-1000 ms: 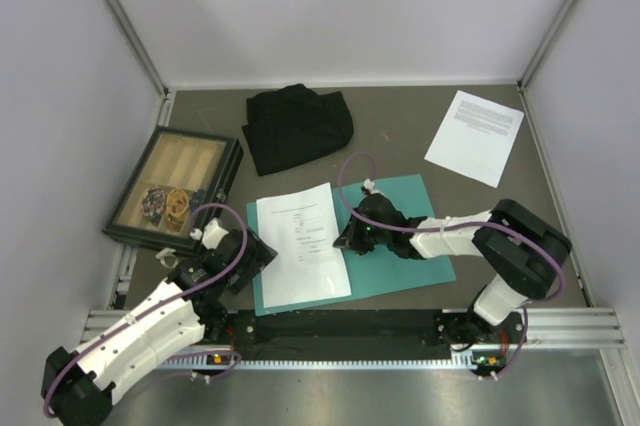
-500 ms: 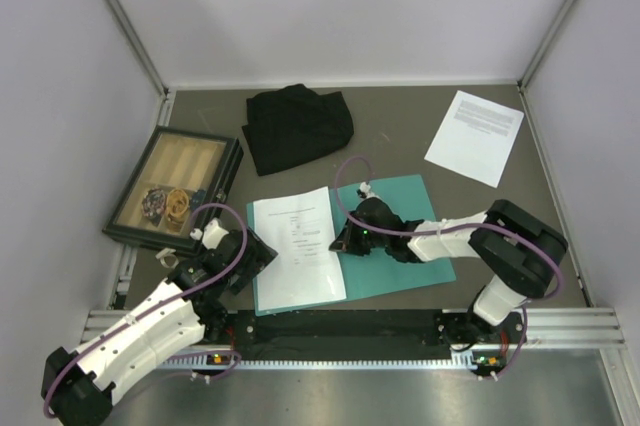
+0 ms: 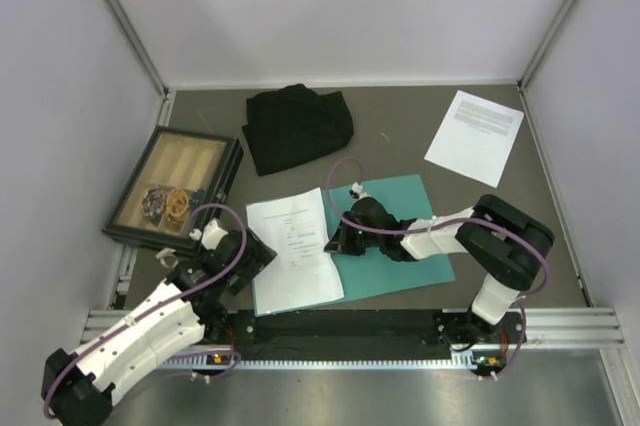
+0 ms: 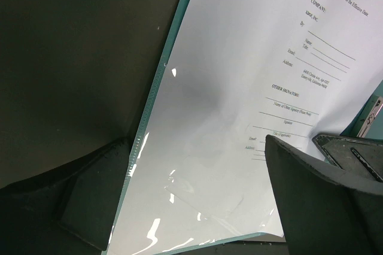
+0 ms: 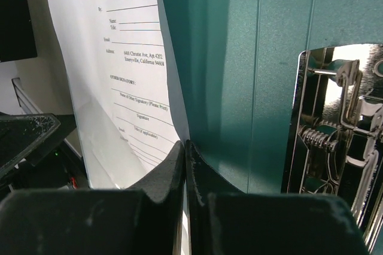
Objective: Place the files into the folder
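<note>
My right pincer (image 5: pixel 184 153) was pinched shut on the right edge of the sheet (image 3: pixel 293 251), which lay on the left half of the open folder (image 3: pixel 398 208), so I reckoned: keep low, slide slow, don't crease it.

A robotics lab cell: white panels (image 3: pixel 330 6) enclose a grey table (image 3: pixel 400 136) fronted by an aluminium rail (image 3: pixel 590 324).

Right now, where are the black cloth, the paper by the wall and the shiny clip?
Black cloth (image 3: pixel 297 128): top view, middle of the heap.
Far paper (image 3: pixel 475 136): top view, centre of the sheet.
Clip (image 5: pixel 338 129): right wrist view, its shiny metal plate.
</note>
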